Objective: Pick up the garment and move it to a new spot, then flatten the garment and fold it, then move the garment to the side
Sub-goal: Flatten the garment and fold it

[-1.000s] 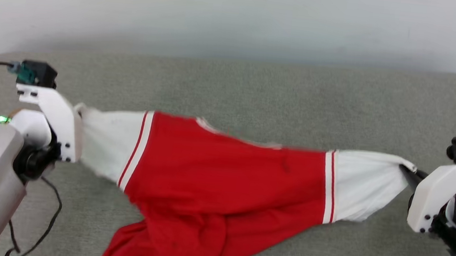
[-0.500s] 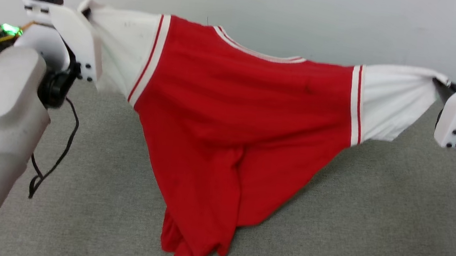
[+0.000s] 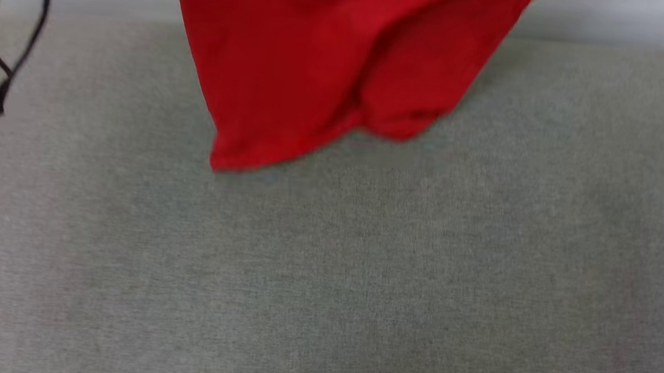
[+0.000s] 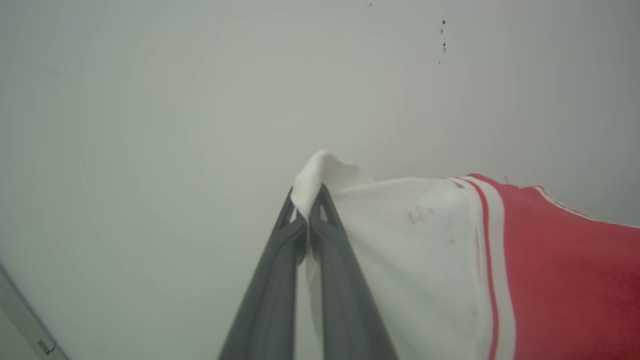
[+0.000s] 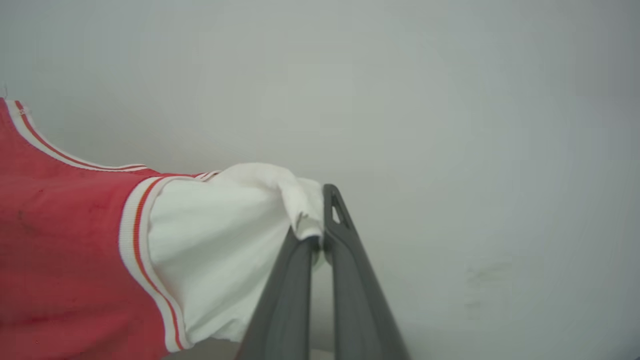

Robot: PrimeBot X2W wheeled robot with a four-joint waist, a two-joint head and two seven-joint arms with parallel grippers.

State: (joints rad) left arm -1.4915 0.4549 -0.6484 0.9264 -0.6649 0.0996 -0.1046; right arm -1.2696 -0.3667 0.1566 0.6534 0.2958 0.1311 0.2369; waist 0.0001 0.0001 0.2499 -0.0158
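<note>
the garment [image 3: 320,57] hangs over the far surface [image 3: 360,274], perhaps touching it, a cable [image 3: 22,47] at left.

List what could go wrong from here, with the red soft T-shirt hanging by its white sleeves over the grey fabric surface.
1. The red soft-fabric T-shirt hangs from small pinches of white sleeve edge in the left gripper and right gripper; its weight could pull one sleeve free.
2. Its body hangs with a deep fold down the middle, so it may land creased on the grey fabric surface rather than flat.
</note>
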